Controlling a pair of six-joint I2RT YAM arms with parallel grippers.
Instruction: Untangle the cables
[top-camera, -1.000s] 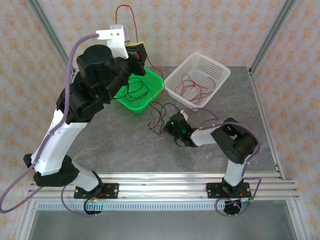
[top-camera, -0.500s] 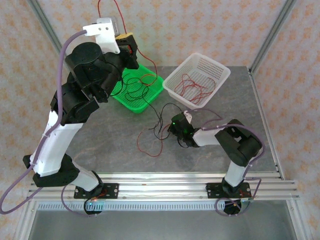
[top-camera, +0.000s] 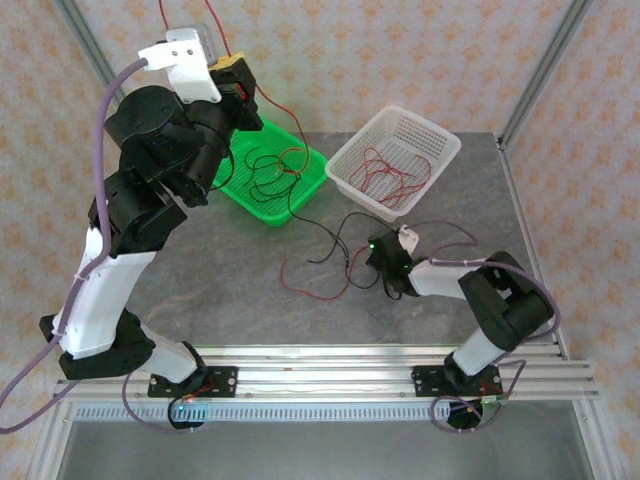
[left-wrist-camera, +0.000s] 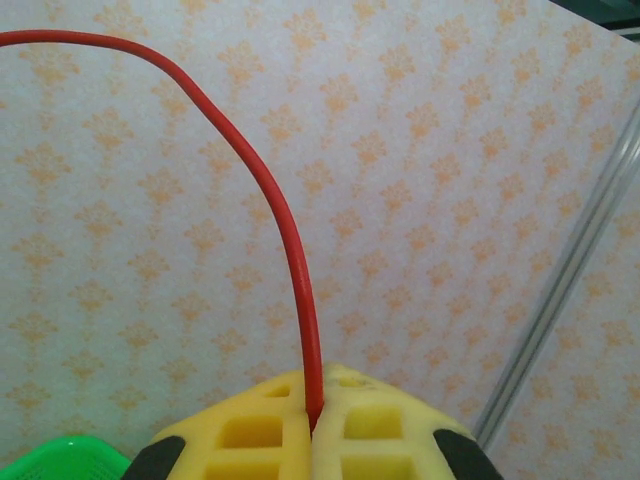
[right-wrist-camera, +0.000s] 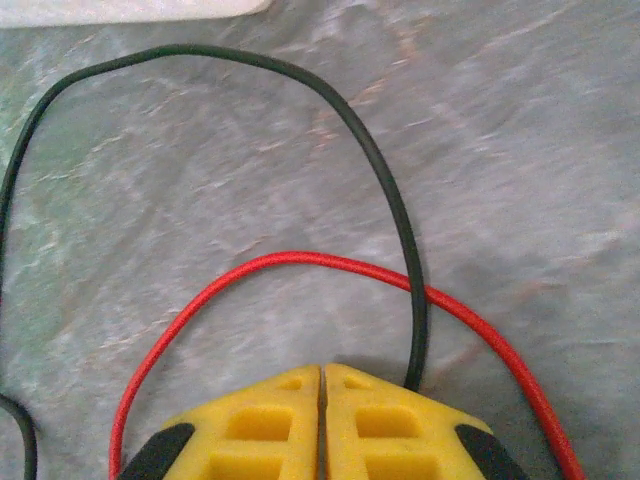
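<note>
Left pincer (left-wrist-camera: 315, 428) clamps red cable (left-wrist-camera: 292, 250); green basket (top-camera: 265, 213) near.

From above the near edge I look down over the whole tabletop (top-camera: 230, 290). My left wrist camera faces the patterned wall (left-wrist-camera: 450, 150). My right one peers closely at cables (right-wrist-camera: 300, 260) mid-tabletop, a patch the overhead shares.
</note>
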